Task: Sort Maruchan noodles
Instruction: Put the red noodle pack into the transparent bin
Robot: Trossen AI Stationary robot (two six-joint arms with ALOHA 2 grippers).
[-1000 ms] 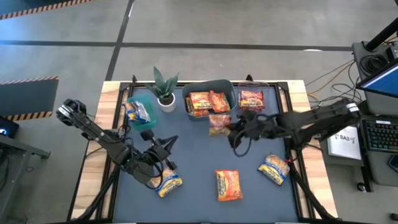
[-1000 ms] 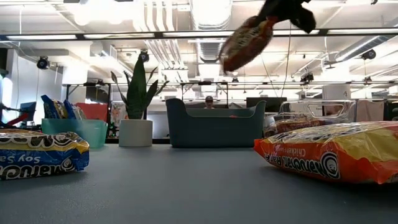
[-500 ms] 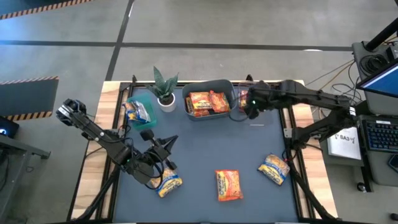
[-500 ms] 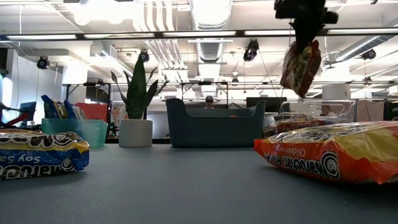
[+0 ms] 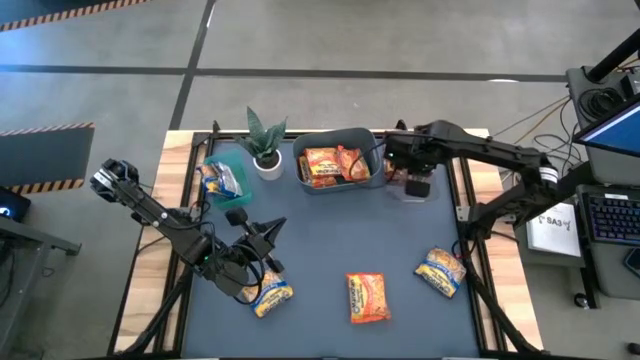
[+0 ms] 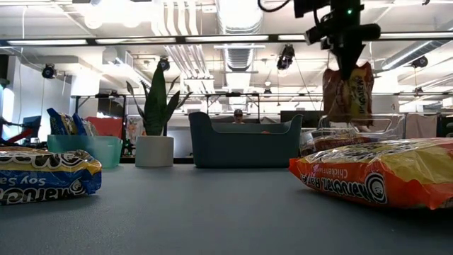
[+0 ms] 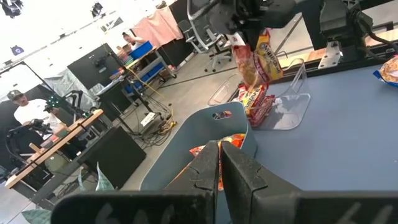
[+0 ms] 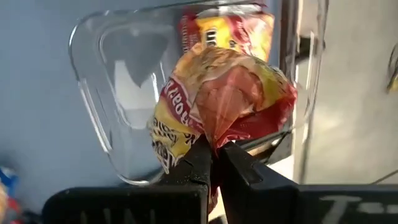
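Right end effector [image 8: 214,152] clamped on red-and-yellow noodle packet [image 8: 217,99] above clear bin [image 8: 112,124] (left closed, empty).

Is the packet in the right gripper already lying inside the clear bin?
No, the packet hangs from the right gripper above the clear bin.

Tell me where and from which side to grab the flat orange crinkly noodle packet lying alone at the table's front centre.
Take the orange packet from straight above, pinching one short crimped end. It lies flat with bare dark mat on every side, so nothing blocks a top-down approach, and the thin seam probably suits narrow fingers better than the bulging middle.
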